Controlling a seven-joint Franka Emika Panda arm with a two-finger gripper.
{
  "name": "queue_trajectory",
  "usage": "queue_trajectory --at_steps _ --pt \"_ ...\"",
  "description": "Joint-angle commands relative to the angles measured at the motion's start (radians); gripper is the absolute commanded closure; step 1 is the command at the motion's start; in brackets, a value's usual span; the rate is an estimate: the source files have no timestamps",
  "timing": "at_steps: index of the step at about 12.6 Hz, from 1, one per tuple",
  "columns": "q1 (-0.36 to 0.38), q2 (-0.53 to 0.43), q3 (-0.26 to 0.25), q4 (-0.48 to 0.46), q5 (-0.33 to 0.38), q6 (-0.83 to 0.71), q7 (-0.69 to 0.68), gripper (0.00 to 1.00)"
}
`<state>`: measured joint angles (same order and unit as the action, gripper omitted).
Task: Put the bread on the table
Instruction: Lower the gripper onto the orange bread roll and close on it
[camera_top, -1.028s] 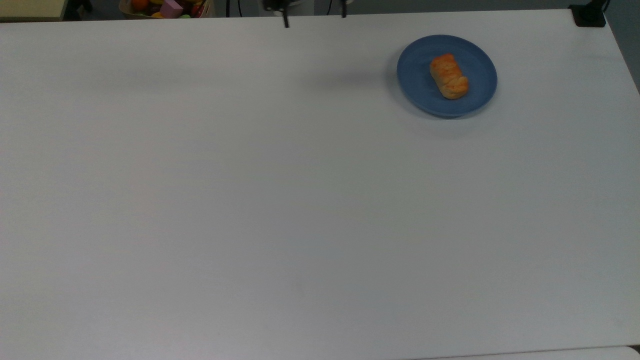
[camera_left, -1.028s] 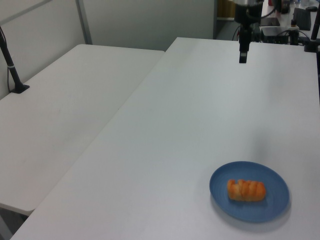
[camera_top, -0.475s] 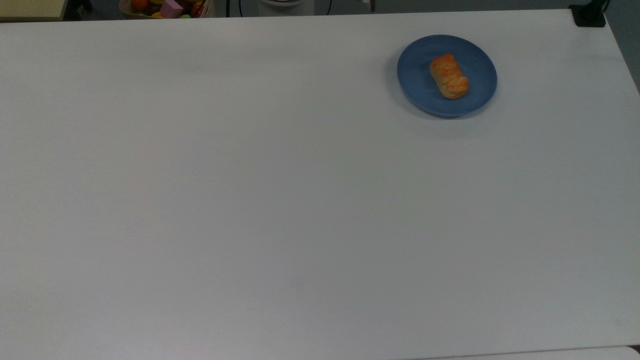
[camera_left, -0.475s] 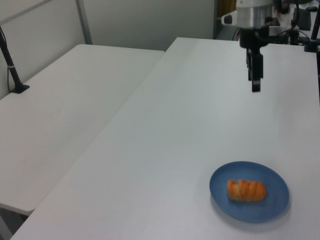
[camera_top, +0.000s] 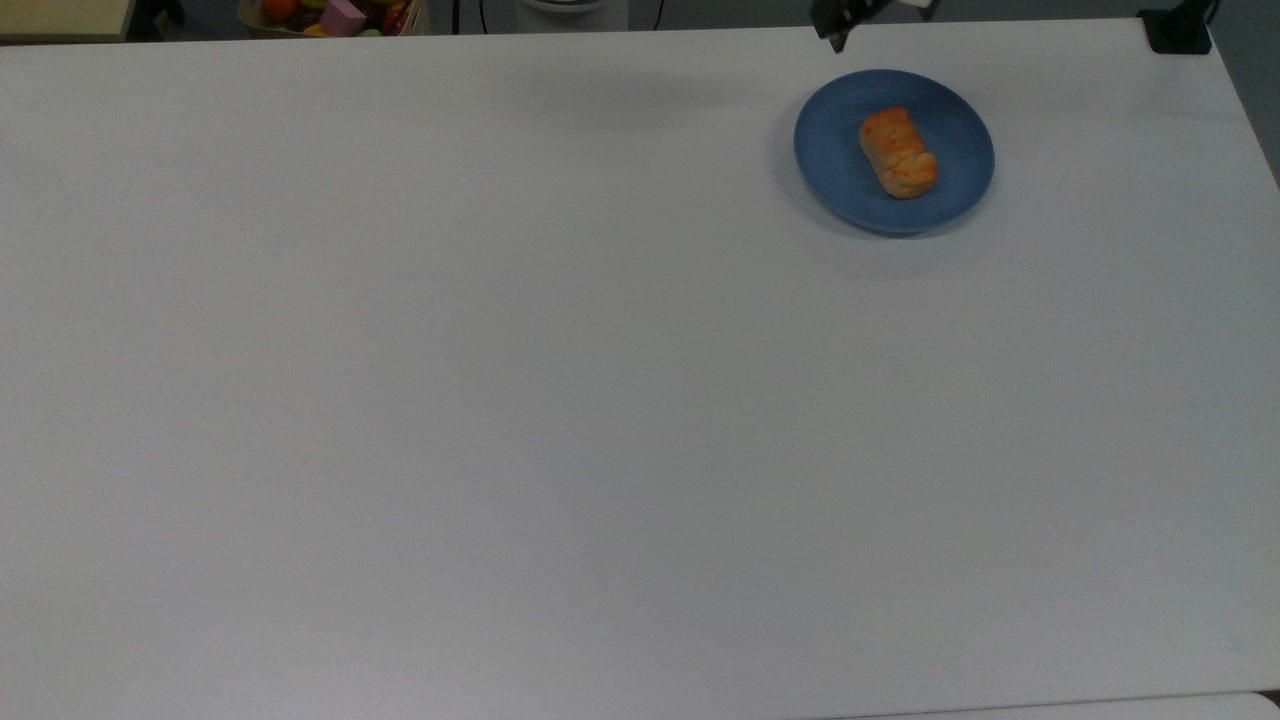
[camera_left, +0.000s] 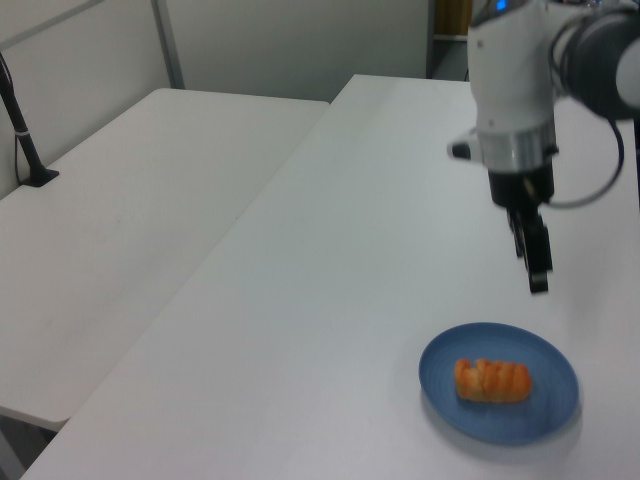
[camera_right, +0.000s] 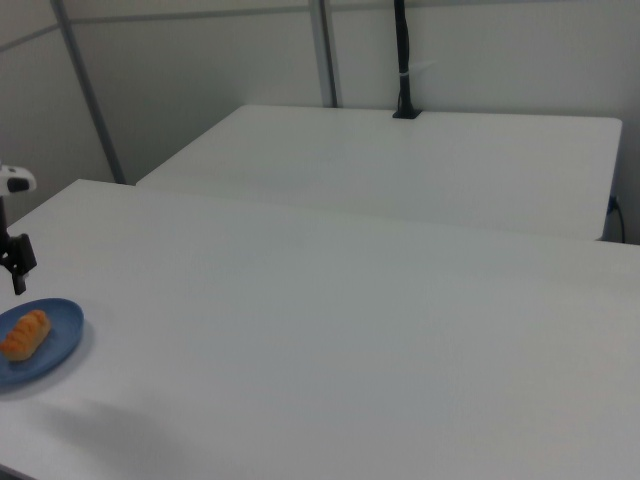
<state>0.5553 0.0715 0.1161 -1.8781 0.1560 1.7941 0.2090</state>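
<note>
The white table (camera_top: 500, 400) carries 1 blue plate (camera_top: 835, 160).

Overhead top view; opposed oblique side views, shared table (camera_top: 560, 400).

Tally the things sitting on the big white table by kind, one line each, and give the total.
Round blue plate: 1
Small golden-orange glazed bread roll, lying on the plate: 1
Total: 2
</note>
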Motion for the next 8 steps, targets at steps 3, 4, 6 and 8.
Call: queue_trajectory --at_steps 3,4,6,8 --pt "0.005 0.057 0.106 -0.169 -0.08 0.357 0.174 0.0" --pt "0.008 0.083 0.125 -0.186 -0.117 0.42 0.219 0.0" --pt "0.012 0.14 0.132 -0.185 -0.2 0.497 0.311 0.0" --pt "0.008 0.181 0.132 -0.184 -0.225 0.553 0.334 0.0"
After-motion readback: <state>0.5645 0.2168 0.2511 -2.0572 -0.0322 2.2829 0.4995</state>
